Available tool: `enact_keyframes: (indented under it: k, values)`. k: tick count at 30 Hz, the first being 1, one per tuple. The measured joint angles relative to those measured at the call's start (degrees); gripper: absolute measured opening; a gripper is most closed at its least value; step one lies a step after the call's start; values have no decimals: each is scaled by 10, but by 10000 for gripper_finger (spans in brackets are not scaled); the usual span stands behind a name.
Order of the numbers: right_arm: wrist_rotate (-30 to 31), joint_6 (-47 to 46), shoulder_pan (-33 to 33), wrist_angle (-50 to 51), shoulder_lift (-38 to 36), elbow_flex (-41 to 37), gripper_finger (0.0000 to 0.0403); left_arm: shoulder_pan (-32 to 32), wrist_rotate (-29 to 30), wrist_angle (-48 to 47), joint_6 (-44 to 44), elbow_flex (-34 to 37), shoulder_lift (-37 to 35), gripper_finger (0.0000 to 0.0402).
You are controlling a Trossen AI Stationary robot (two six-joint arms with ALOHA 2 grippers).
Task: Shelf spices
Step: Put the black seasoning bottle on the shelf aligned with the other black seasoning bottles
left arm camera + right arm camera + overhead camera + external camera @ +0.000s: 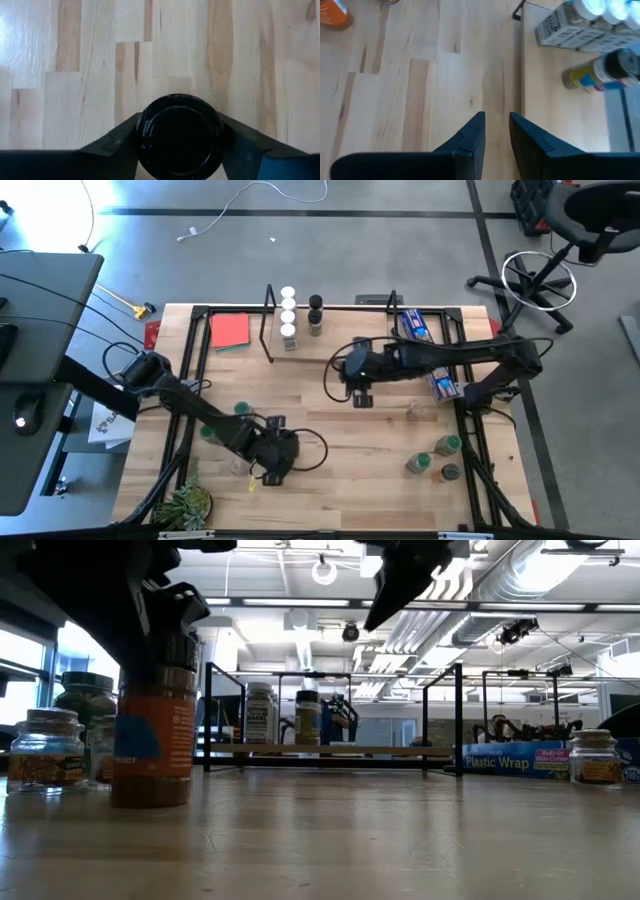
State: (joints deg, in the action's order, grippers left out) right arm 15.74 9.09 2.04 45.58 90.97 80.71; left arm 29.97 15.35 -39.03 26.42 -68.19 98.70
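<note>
- The left gripper (180, 150) is closing its two fingers onto the black lid of a spice jar (180, 135), which is sitting upright directly between them on the table (100, 60).
- Keeping the jar centred and gripping it squarely should stop it tipping on the lift.
- The right gripper (496, 135) is moving empty, fingers narrowly parted, with the shelf (560, 125) just ahead of it.
</note>
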Motion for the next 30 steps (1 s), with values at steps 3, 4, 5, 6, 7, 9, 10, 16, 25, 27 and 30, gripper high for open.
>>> enact_keyframes:
  k: [3,4,5,6,7,9,10,16,25,27,30]
  values:
    - [26,-26,17,33,-27,0,80,-13,-17,-1,-21,-1,-3,197]
    - [34,-34,22,46,-36,0,80,-20,-20,-8,-31,-1,-8,197]
    - [42,-45,28,59,-44,0,80,-27,-22,-18,-42,0,-14,197]
    - [51,-56,34,69,-53,0,80,-37,-20,-28,-53,1,-26,197]
    - [60,-70,41,80,-62,0,80,-49,-16,-35,-67,1,-39,197]
    - [81,-94,54,97,-79,0,80,-84,4,-36,-106,1,-73,197]
    - [94,-105,61,102,-85,0,80,-109,14,-24,-129,1,-88,197]
    - [168,-138,99,106,-107,0,80,-295,-42,60,-252,-17,-119,197]
    - [183,-157,110,110,-107,0,80,-477,-83,-9,-316,-152,-23,197]
    - [183,-156,109,110,-107,0,80,-499,-110,-31,-316,-177,3,197]
    - [184,-157,107,111,-107,0,80,-516,-122,-38,-312,-195,34,198]
